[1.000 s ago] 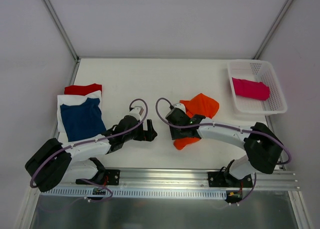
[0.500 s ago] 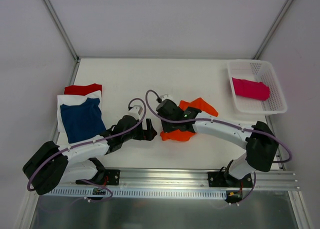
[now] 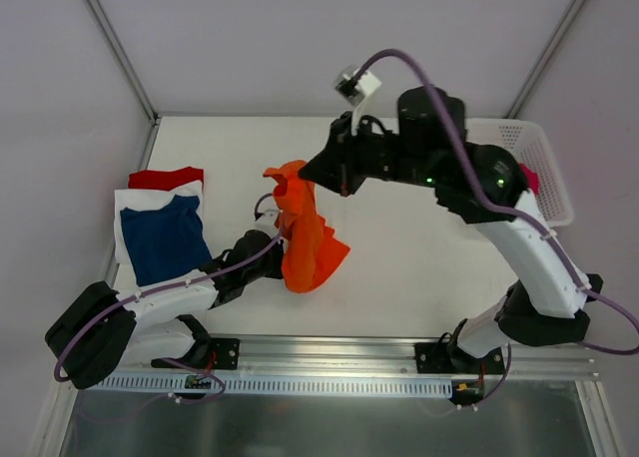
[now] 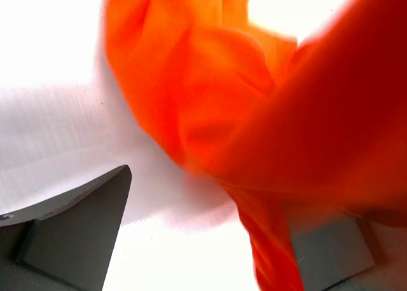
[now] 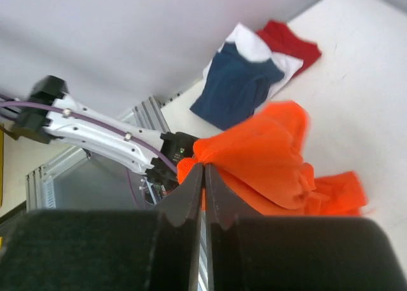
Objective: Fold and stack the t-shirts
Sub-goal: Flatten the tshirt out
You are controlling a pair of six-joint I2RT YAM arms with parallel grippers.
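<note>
Right fingers (image 3: 321, 168): I am pinching them together on a bunched edge of the orange t-shirt (image 3: 305, 239), high above the table (image 3: 419, 277); in the right wrist view the two fingers (image 5: 184, 202) are pressing almost flat against each other with cloth caught at their tips.
Orange t-shirt: it is hanging crumpled from my right fingers, over the middle-left of the table, its lower end drooping just in front of my left arm.
Left fingers (image 4: 82, 227): I am keeping them spread wide and holding nothing; they are lying low near the table, with the orange t-shirt (image 4: 254, 113) dangling right between and in front of them, blurred. I cannot tell whether the cloth is touching them.
Stack at the left edge: the navy t-shirt (image 3: 160, 239) is lying on top of the white t-shirt (image 3: 128, 203), and the red t-shirt (image 3: 165, 178) is peeking out behind them.
Basket (image 3: 519, 138): it is sitting at the far right corner of the table, with the magenta t-shirt (image 3: 527, 181) showing inside, mostly hidden by my right arm.
</note>
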